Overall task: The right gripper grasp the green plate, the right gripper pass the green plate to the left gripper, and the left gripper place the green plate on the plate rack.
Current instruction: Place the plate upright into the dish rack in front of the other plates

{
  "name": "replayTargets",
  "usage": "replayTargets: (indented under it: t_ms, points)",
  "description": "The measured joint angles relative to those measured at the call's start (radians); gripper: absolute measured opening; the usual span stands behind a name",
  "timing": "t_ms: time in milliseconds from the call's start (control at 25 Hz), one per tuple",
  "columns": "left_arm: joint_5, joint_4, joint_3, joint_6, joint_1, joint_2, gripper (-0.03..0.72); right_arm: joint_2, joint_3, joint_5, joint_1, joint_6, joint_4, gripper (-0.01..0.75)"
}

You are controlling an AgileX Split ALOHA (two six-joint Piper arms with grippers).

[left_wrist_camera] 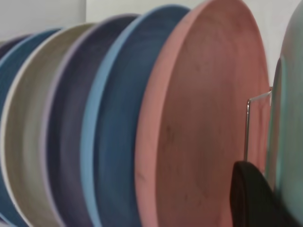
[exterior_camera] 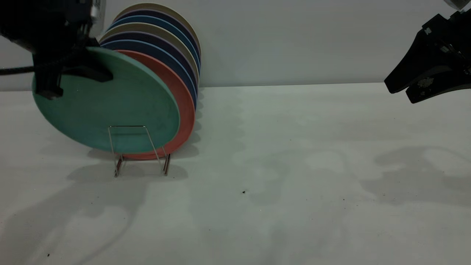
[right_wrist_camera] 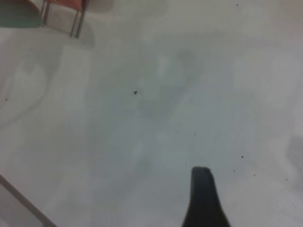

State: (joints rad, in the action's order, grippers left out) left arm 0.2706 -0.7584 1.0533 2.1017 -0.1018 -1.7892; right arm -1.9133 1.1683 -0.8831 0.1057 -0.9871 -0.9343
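The bare worktop (exterior_camera: 279,191) fills the foreground. On it stands the rack (exterior_camera: 141,152), whose front wire loop crosses the lower face of the green plate (exterior_camera: 110,106). The plate is held tilted, its bottom behind that front loop, still a little above the rack's base, and its back against or just beside the pink plate (exterior_camera: 186,110); behind that come blue and beige plates (exterior_camera: 158,33), filling the rack to the wall.

The left claw (exterior_camera: 73,70) is clamped on the green plate's upper left rim, one finger (exterior_camera: 94,71) lying across its face. In the left wrist view a dark finger (left_wrist_camera: 253,198) sits by the plate's edge, with the pink plate close alongside.

The right claw (exterior_camera: 423,86) hangs high at the far right, well apart from the rack, jaws parted and empty.

Risk, as I judge it: the plate's bottom edge is not yet properly seated between the wires. Released too early, it could slide forward over the low front loop and roll onto the worktop. Pushed further back, it would press the pink plate and could shove the light rack or topple the row. Pulling the claw out sideways might also drag the rim with it.
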Motion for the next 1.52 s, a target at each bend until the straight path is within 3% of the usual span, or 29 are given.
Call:
replayTargets:
  t_ms: [280,640,1040,1200,1520]
  points:
    - [-0.031,-0.001,0.000,0.000,0.000,-0.014,0.141,0.000,0.000,0.000,0.000,0.003,0.002,0.546]
    - [-0.033,-0.006,0.000,0.000,0.000,-0.014,0.239,0.000,0.000,0.000,0.000,0.005,0.002,0.546]
    - [-0.030,-0.027,0.000,0.000,0.000,0.014,0.242,0.000,0.000,0.002,0.000,0.006,0.003,0.546]
    - [0.023,-0.030,0.000,-0.008,0.000,0.071,0.255,0.000,0.000,0.017,0.000,0.007,0.003,0.546]
    - [0.115,0.056,0.000,-0.249,0.000,0.124,0.361,0.000,0.000,0.020,0.000,0.013,0.007,0.546]
